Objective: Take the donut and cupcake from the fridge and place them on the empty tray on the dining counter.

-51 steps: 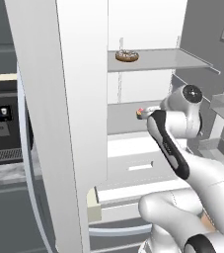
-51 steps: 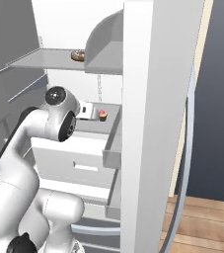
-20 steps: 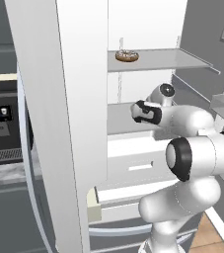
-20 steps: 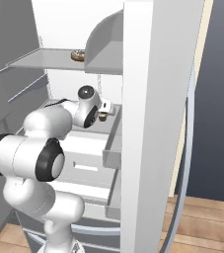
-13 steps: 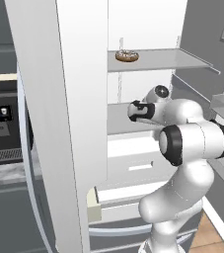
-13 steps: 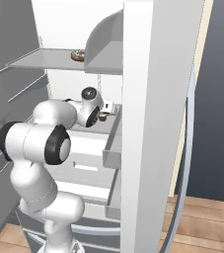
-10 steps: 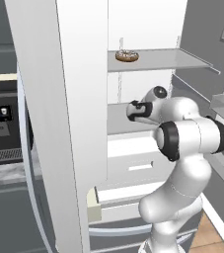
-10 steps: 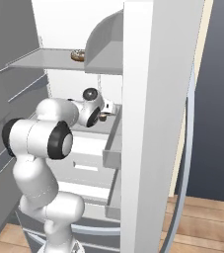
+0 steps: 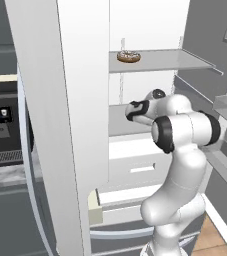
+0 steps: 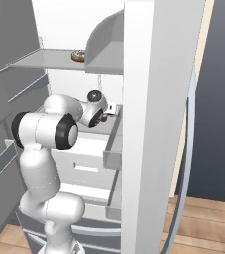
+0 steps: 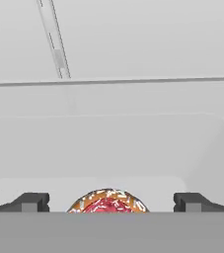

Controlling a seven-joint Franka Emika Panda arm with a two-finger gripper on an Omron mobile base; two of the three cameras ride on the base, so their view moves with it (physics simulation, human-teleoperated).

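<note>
Cupcake (image 11: 107, 201) now sits between the spread pincer (image 11: 111, 202) fingertips, the arm having reached deeper into the fridge (image 9: 145, 30).

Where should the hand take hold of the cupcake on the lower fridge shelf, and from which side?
Grip the cupcake low, across its round base under the frosting, coming down from above, tilted toward the back of the fridge. It sits upright on the shelf, already between the fingertips of the open hand, so a straight close should probably catch it.
</note>
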